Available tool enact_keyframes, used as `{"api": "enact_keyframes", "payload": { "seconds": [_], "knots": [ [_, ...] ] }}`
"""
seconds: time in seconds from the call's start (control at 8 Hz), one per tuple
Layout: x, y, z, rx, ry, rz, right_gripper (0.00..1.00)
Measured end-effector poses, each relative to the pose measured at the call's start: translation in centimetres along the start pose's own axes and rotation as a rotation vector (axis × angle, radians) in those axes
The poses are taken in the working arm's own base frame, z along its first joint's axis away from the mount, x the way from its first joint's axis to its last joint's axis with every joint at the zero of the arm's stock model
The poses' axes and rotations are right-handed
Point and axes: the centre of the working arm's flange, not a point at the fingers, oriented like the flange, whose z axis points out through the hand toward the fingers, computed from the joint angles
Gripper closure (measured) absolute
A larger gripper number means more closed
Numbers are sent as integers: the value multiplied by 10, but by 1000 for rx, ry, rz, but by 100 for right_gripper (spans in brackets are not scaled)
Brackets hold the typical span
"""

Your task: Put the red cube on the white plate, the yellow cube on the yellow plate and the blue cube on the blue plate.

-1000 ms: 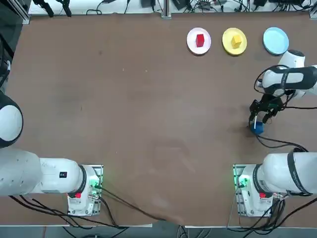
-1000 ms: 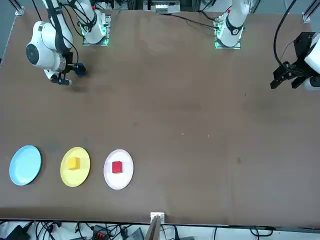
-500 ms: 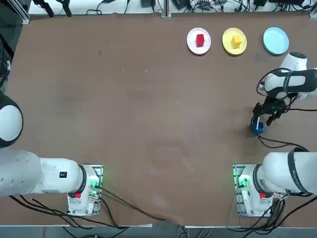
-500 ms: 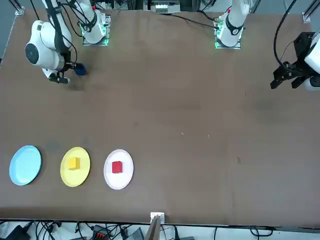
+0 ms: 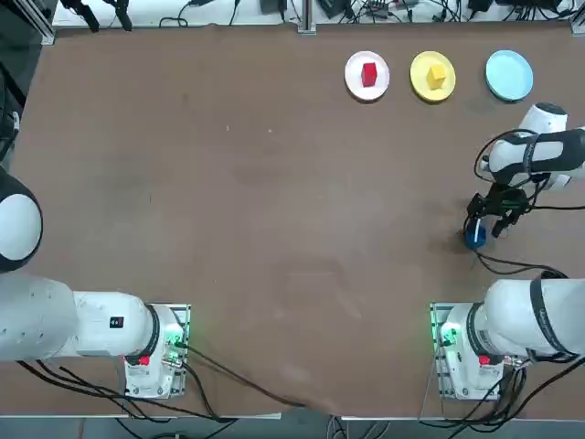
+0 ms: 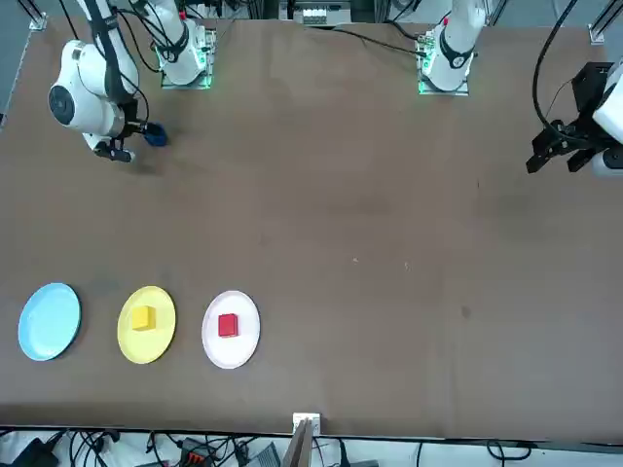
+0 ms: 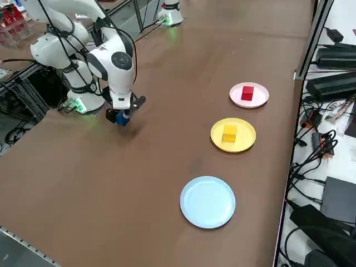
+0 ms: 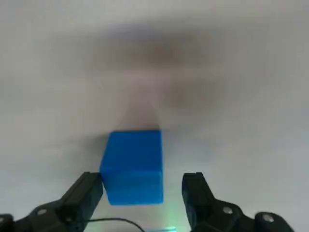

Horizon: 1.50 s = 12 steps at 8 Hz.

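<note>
1. The brown bench [image 5: 274, 201] is bare across its middle and the robot's left half, so there is wide open room there. The three plates sit in a row near the far edge on the robot's right: the white plate [image 5: 366, 75], the yellow plate [image 5: 432, 75] and the blue plate [image 5: 509, 74], which lies closest to the right-hand edge.
2. The red cube [image 5: 369, 73] rests on the white plate and the yellow cube [image 5: 436, 74] on the yellow plate. The blue plate carries nothing.
3. The blue cube [image 5: 474, 237] lies on the bench near the right edge, well apart from the blue plate and on the near side of it.
4. Being a cube, it has no long axis. In the wrist view the blue cube [image 8: 133, 165] shows one flat face squarely between the two fingers.
5. The right pincer [image 5: 482, 225] is down at the cube and open. One fingertip [image 8: 86, 189] is touching or just beside the cube's side, while the other [image 8: 193, 188] stands clear with a gap.
6. Against the frame one second earlier, the arm's wrist has shifted slightly toward the robot's right; the cube stays at about the same spot on the bench.
</note>
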Motion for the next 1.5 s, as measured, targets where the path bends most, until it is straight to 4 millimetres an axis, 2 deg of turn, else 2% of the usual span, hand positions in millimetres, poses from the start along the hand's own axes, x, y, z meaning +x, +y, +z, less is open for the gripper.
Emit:
{"api": "enact_keyframes", "payload": {
  "seconds": [0.38,0.5,0.62,0.75,0.88,1.0,1.12,1.38,1.5],
  "knots": [
    [4,-1,18,2,-13,12,5],
    [4,-1,19,2,-17,12,16],
    [3,-2,16,0,-23,9,31],
    [2,-2,13,-2,-36,5,31],
    [6,-1,0,-5,-40,4,31],
    [19,0,-30,-13,-11,1,31],
    [40,0,-76,-24,61,-3,31],
    [91,-5,-175,-43,194,-13,31],
    [125,-8,-214,-50,219,-18,31]
  ]
}}
